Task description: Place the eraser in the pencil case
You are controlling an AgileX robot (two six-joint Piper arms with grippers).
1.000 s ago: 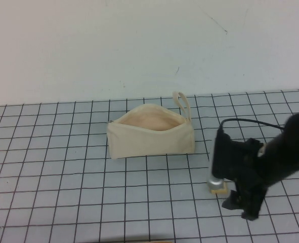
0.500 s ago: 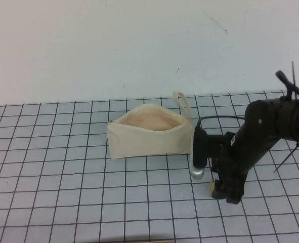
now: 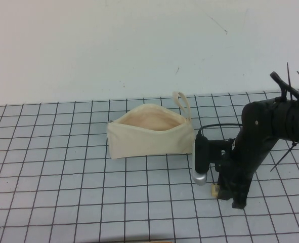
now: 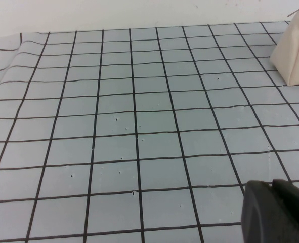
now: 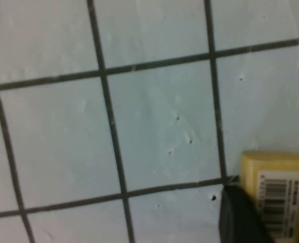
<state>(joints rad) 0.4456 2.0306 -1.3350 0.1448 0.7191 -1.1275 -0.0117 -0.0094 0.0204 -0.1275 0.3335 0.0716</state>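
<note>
The eraser [image 3: 216, 191], a small cream-yellow block with a barcode label, is held in my right gripper [image 3: 219, 192] low over the grid mat, right of and nearer than the pencil case. In the right wrist view the eraser [image 5: 275, 185] sits between dark fingers [image 5: 239, 217]. The pencil case [image 3: 150, 132] is a cream canvas pouch standing open, with its peach lining showing and its loop handle [image 3: 182, 103] at its right end. Its corner also shows in the left wrist view [image 4: 296, 48]. My left gripper [image 4: 273, 186] is shut and empty over the mat, far from the pouch.
The grey grid mat [image 3: 63, 167] covers the table up to a white wall [image 3: 114, 45] behind the pouch. A black cable [image 3: 215, 126] loops from the right arm close to the pouch's right end.
The right arm has come down and shifted left toward the pouch, now with the eraser in its gripper. The pouch has not moved.
</note>
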